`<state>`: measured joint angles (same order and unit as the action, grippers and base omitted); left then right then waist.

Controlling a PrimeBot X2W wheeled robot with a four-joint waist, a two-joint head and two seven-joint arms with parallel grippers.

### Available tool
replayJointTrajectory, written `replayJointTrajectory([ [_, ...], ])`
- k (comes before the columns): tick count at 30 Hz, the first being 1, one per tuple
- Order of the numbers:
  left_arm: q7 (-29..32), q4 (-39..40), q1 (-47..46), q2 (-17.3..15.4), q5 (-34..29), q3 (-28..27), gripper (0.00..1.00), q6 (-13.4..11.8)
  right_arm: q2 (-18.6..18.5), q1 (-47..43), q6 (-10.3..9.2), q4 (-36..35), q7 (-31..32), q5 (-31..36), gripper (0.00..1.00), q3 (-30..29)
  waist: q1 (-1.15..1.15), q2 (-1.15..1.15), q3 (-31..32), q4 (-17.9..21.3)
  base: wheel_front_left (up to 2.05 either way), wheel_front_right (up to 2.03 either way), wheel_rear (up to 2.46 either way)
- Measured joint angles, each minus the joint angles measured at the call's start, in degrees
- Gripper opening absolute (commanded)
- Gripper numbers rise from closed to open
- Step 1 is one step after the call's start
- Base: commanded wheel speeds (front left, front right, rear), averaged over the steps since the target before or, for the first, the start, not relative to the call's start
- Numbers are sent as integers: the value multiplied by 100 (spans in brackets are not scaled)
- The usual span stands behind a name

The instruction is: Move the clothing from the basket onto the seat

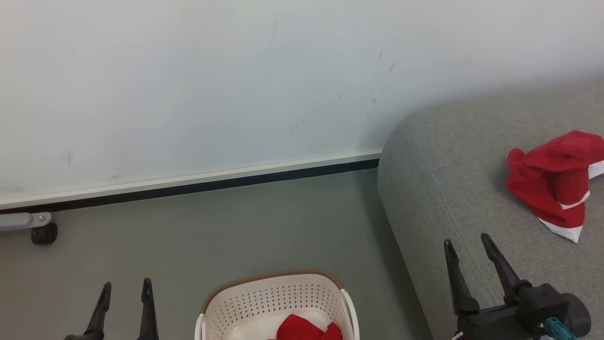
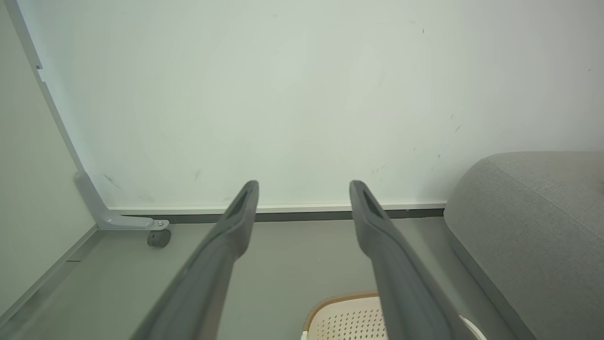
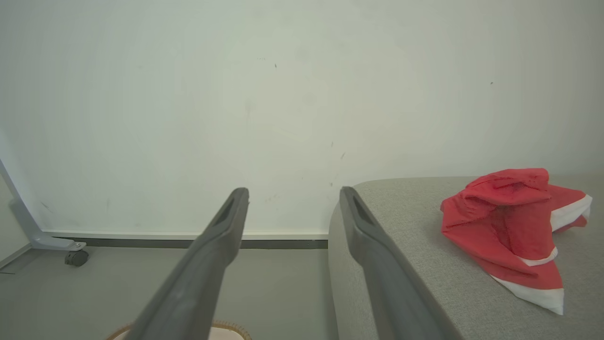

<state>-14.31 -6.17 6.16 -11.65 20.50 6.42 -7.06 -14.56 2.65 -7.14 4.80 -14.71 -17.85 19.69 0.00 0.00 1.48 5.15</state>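
Note:
A cream basket (image 1: 273,297) with a brown rim stands on the floor at the bottom centre, and its rim (image 2: 339,302) also shows in the left wrist view. Red clothing (image 1: 304,329) lies inside it. Another red garment with white trim (image 1: 557,182) (image 3: 512,226) lies crumpled on the grey seat (image 1: 453,189) (image 3: 415,264) at the right. My left gripper (image 1: 126,285) (image 2: 304,186) is open with nothing in it, left of the basket. My right gripper (image 1: 468,242) (image 3: 293,192) is open and empty above the seat's front edge, left of the garment.
A pale wall with a white and dark skirting (image 1: 188,182) runs behind. Grey floor (image 1: 212,231) lies between wall, basket and seat. A grey frame leg with a black castor (image 1: 44,233) (image 2: 158,237) stands at the far left by the wall.

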Motion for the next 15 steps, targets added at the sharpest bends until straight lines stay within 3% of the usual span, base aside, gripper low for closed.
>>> replayJointTrajectory([
  [15,0,26,-1,10,-91,-12,100,1,62,4,0,-23,0,52,100,-66,0,0,-47,11,0,0,0],
])
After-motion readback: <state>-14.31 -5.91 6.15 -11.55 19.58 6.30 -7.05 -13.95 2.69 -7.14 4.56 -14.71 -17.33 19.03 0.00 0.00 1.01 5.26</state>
